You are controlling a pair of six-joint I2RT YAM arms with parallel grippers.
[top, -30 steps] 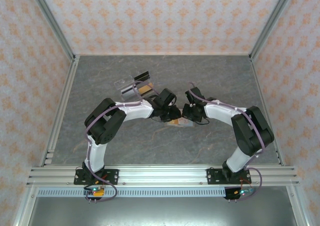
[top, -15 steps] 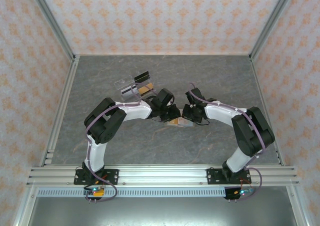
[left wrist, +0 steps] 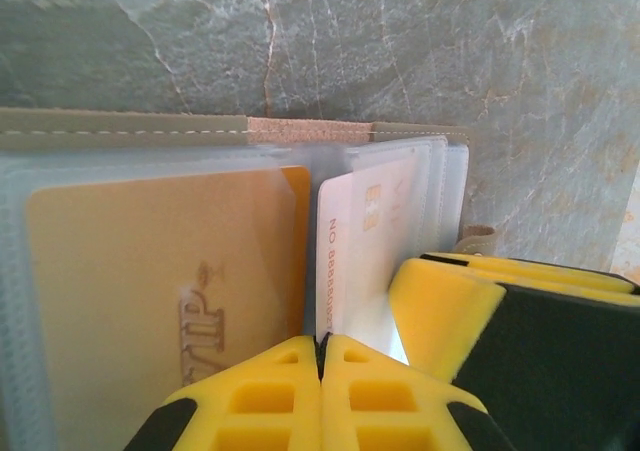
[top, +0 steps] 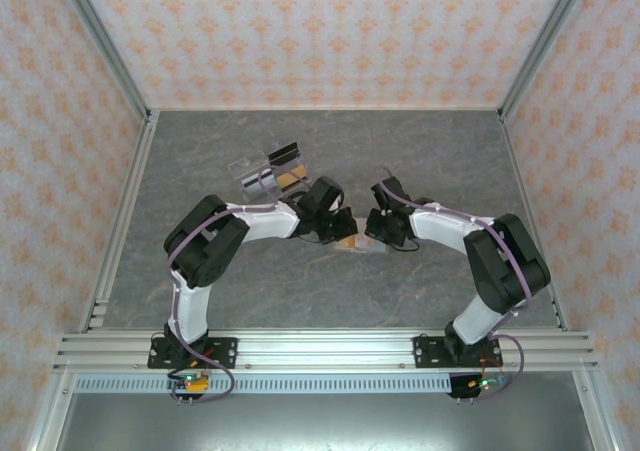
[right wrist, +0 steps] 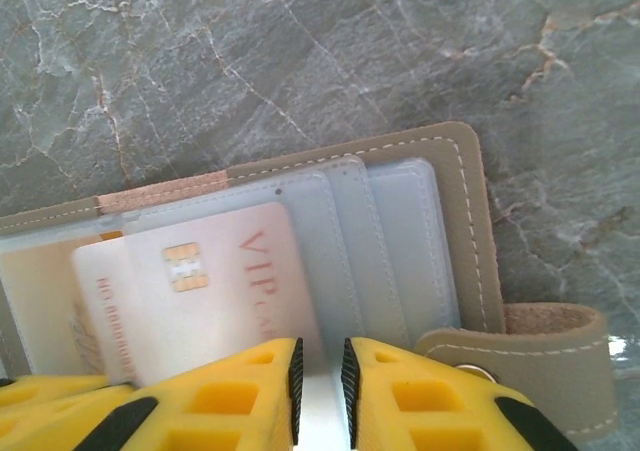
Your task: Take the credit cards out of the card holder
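The card holder lies open on the grey table between both grippers. In the left wrist view its tan edge tops clear sleeves holding a gold card and a white chip card. My left gripper is shut, and the white card's near edge runs down into the seam between its pads. In the right wrist view the white card sits partly out of its sleeve. My right gripper is over the pale plastic sleeve layers beside that card, its jaws a narrow gap apart.
A clear plastic tray with black and tan pieces stands behind the left arm. The holder's snap strap sticks out to the right of my right gripper. Aluminium rails and patterned walls border the table.
My left gripper's jaws have closed together at the white card's edge, and the left wrist has drawn slightly leftward. The right gripper has kept its place.
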